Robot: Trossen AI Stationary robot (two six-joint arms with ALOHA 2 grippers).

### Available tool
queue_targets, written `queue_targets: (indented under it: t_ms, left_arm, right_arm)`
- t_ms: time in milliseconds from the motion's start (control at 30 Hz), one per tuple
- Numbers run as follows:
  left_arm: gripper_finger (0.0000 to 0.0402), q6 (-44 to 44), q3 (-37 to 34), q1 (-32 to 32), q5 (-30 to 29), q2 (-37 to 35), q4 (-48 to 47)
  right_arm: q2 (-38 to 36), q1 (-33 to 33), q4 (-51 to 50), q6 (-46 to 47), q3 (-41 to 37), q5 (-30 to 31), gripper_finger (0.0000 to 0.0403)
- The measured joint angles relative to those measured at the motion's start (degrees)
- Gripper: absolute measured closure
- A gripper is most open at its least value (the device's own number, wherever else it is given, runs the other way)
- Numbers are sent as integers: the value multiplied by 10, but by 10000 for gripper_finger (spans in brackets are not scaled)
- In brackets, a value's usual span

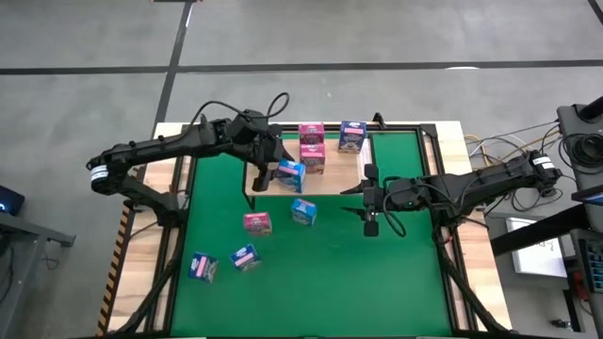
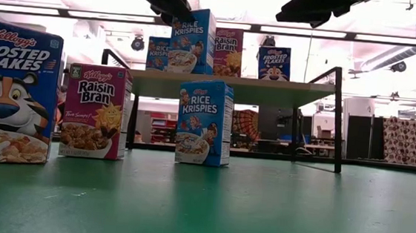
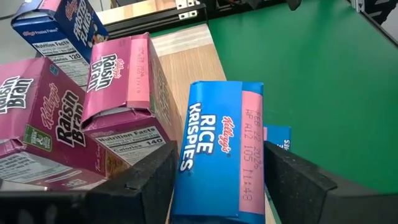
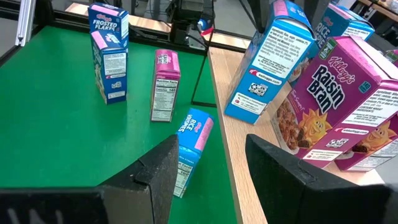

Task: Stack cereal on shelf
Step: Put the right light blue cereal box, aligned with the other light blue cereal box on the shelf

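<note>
The step in hand is seating one light-blue box on the shelf. The left claw is over the shelf's front left part; its fingers straddle that box from above, one on each broad face. I cannot tell whether they are clenched on it or only set close alongside. In the low view the box's base sits level with the shelf board, near the front edge, so it looks landed or nearly so, though it stands slightly askew to its neighbours.

Other cereal is already on the shelf: two pink boxes just behind the straddled one, and a dark-blue box further toward the right side. More waits on the green mat covering the counter: a light-blue box and a pink box just in front of the shelf, and two boxes nearer the left front; so the task is roughly half done.

The right claw hangs released over the mat just off the shelf's front right corner, holding nothing.

If the left claw does hold the box, the next move calls for squaring it beside the pink boxes without nudging them, then letting go and lifting straight up so the fingers do not drag it off the edge; after that, one arm should go for the nearest mat box, probably the light-blue one.
</note>
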Motion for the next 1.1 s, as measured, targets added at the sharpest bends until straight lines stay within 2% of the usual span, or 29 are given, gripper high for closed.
queue_targets:
  t_ms: [633, 933, 1100]
  left_arm:
    - [229, 0, 0, -1, 0, -25, -12]
    - [232, -5, 0, 0, -1, -59, -67]
    - [233, -5, -8, 1, -51, -85, -69]
  right_arm:
    - [0, 0, 0, 0, 0, 0, 227]
    - [0, 0, 0, 5, -2, 0, 227]
    - [0, 0, 0, 7, -2, 0, 227]
